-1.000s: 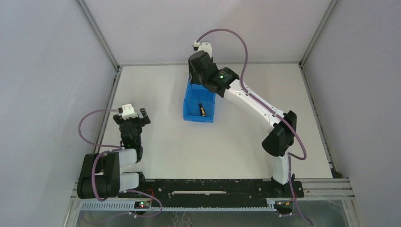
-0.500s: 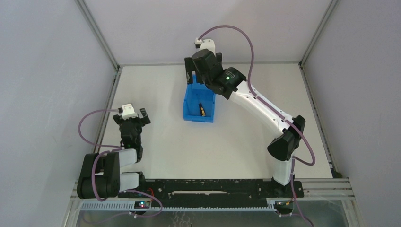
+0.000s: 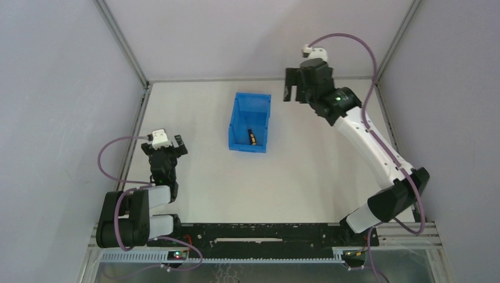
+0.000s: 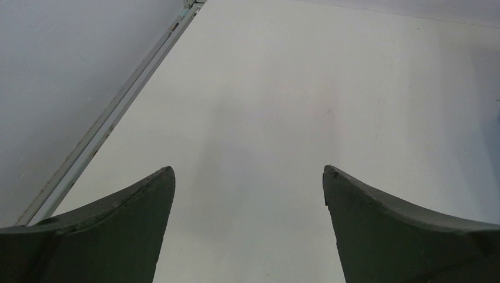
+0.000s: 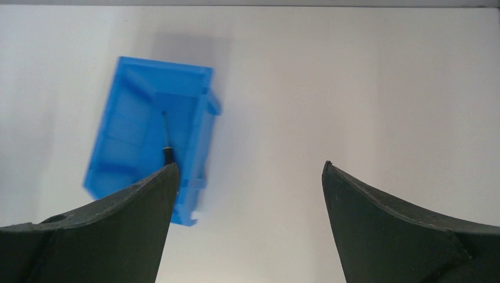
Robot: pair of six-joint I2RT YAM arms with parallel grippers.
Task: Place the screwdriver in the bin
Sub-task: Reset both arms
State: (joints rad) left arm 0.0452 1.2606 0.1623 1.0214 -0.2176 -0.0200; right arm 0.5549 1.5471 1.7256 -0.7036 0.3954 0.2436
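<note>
Showing the task apparently complete.

**Top external view:** the screwdriver (image 3: 251,137) lies flat on the floor of the bin (image 3: 236,118), toward its lower front edge, and neither arm touches it. The right gripper (image 3: 295,95) hangs over the far right part of the table (image 3: 306,171), well apart from the bin, with its jaws spread wide and empty. The left gripper (image 3: 164,145) sits near the table's left edge, jaws likewise apart and holding nothing. On this evidence the placing is done, and at most the right arm remains to be parked.

**Left wrist view:** the two fingers (image 4: 118,224) stand apart over bare table. Neither bin nor screwdriver falls within the frame.

**Right wrist view:** the fingers (image 5: 401,224) are open, and the bin (image 5: 165,65) appears blurred at the left. The screwdriver (image 5: 167,138) shows as a thin dark shaft inside. Its handle is largely hidden behind the left finger, so its colours cannot be made out here.
</note>
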